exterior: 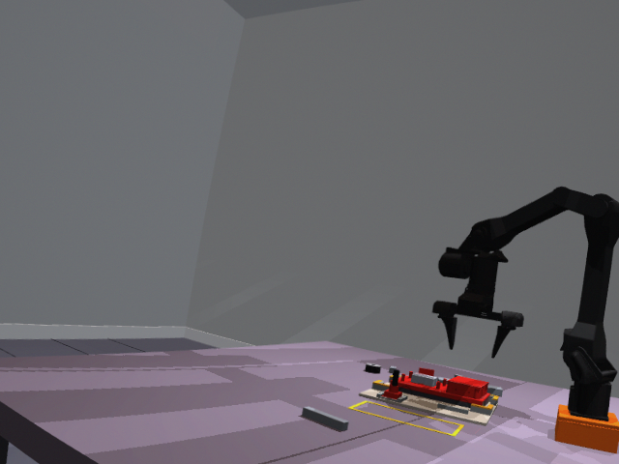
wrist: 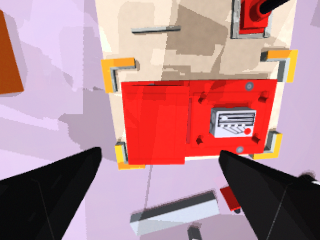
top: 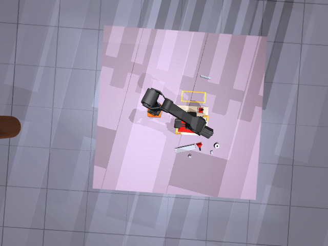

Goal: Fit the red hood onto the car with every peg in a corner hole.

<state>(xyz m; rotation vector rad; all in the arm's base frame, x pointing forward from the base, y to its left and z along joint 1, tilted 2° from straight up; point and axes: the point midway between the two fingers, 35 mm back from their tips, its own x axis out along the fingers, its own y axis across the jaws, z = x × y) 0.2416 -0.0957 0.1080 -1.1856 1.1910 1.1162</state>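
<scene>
The red chassis (wrist: pixel 197 117) lies in the yellow-cornered jig on a beige board (wrist: pixel 120 30) (exterior: pixel 475 415). The grey engine block (wrist: pixel 233 122) (exterior: pixel 424 379) sits on its deck with pegs around it. A raised, flat-topped red block (wrist: pixel 155 125) (exterior: pixel 467 387) covers the deck's other end. I cannot make out a separate hood with corner holes. My gripper (exterior: pixel 473 352) (wrist: pixel 161 154) is open and empty, pointing down high above the chassis; the arm hides its fingertips in the overhead view.
A small red piece (top: pixel 199 144) (wrist: pixel 231 198) and a long pale block (top: pixel 185 148) (wrist: pixel 175 215) lie beside the jig, near a wheel (top: pixel 216 145). A red-and-black part (exterior: pixel 392 393) (wrist: pixel 252 17) stands on the board. Beyond are a yellow outline (top: pixel 181 96) and a grey bar (top: pixel 205 77) (exterior: pixel 325 418).
</scene>
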